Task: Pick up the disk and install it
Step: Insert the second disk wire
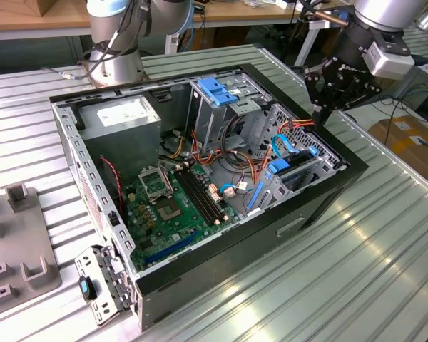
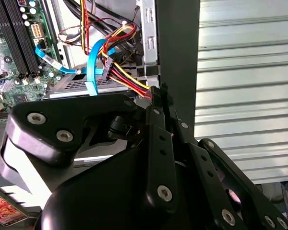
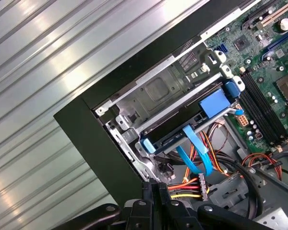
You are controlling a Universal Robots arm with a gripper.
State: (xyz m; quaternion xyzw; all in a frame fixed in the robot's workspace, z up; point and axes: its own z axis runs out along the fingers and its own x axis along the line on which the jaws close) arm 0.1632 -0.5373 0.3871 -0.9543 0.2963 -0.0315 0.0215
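The disk [image 3: 181, 136] lies edge-on in the drive bay at the case's front corner, a dark slab between silver bay rails with blue plastic at its ends. In the exterior view that bay [image 1: 294, 171] is at the open case's right end. A blue ribbon cable [image 3: 197, 153] and a red-yellow-black wire bundle [image 2: 127, 79] run close to it. My gripper [image 1: 319, 111] hangs above the case's right rim, just outside the bay. Its black fingers [image 2: 157, 96] are closed on the wire bundle, near its plug [image 3: 194, 184].
The open computer case [image 1: 321, 196] lies on a ribbed metal table. Inside are a grey power supply [image 1: 121, 117], a green motherboard [image 1: 171, 203] and an upright cage with a light-blue latch [image 1: 217, 89]. A grey fixture [image 1: 14, 246] sits at the exterior view's left.
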